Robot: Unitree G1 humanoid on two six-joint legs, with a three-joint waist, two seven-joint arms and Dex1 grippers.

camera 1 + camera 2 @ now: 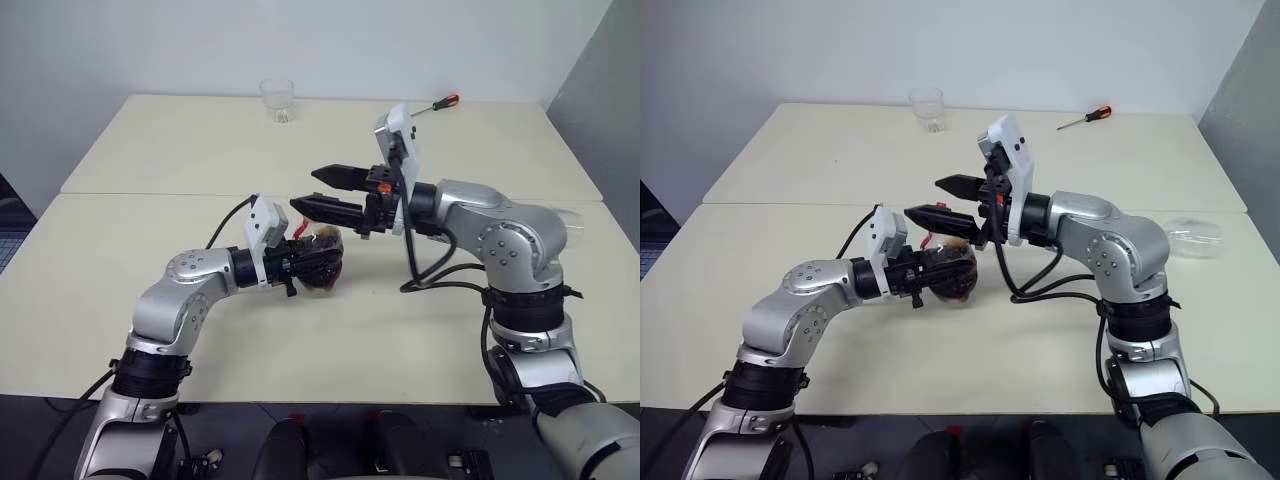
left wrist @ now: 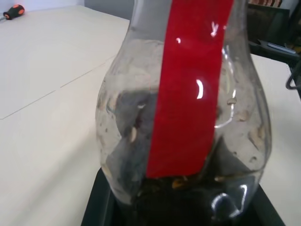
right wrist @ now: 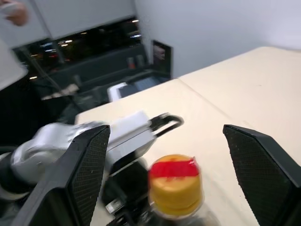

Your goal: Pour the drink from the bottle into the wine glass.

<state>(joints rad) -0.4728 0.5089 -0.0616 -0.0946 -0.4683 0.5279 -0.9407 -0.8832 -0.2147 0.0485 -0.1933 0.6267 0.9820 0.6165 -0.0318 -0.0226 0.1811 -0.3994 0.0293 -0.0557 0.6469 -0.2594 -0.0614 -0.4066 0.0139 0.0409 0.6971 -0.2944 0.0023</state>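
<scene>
I am holding the bottle (image 1: 948, 268) clamped in my left fingers (image 1: 930, 270) above the desk (image 1: 790, 150), with my right fingers (image 1: 945, 200) spread wide just above its yellow cap (image 3: 176, 188), which I should straddle squarely before closing to twist.

Two cream surfaces (image 1: 150, 330) stand pushed together before me, a seam running between them. A plain white wall (image 1: 300, 40) rises behind; a grey panel (image 1: 610, 90) closes my right side.
</scene>
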